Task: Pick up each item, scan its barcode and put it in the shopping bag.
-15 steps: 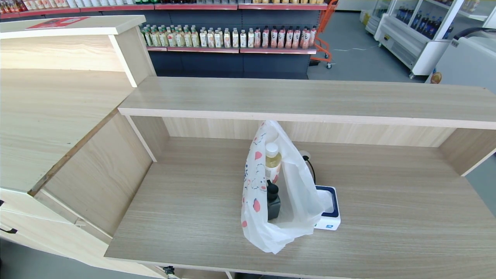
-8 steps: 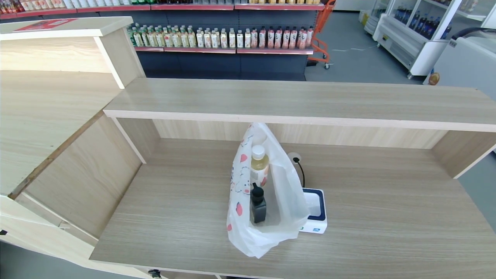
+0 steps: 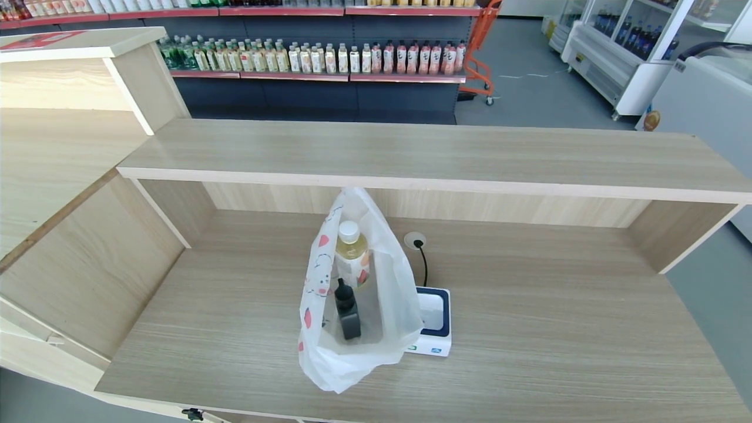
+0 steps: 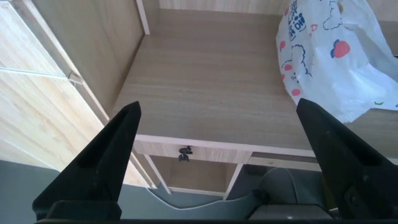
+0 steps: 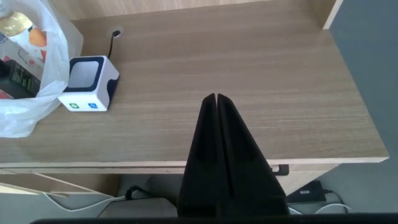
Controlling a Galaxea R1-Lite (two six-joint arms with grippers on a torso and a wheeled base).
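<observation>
A white shopping bag (image 3: pixel 390 305) with a red printed pattern stands open in the middle of the wooden counter (image 3: pixel 558 329). Inside it stand a yellow drink bottle with a white cap (image 3: pixel 351 249) and a small dark bottle (image 3: pixel 346 304). A white and blue scanner box (image 3: pixel 433 320) sits against the bag's right side. My left gripper (image 4: pixel 217 104) hangs open and empty off the counter's front edge, left of the bag (image 4: pixel 329 56). My right gripper (image 5: pixel 216 96) is shut and empty over the counter's front, right of the scanner (image 5: pixel 90 84) and the bag (image 5: pixel 31 93).
A raised ledge (image 3: pixel 411 153) runs along the back of the counter, with wooden side walls at both ends. A black cable runs from a hole (image 3: pixel 415 239) to the scanner. Store shelves (image 3: pixel 317 59) with bottles and coolers (image 3: pixel 623 53) stand far behind.
The whole head picture has slid to the left, so the camera has moved. The bag, the bottles and the scanner keep their places on the counter.
</observation>
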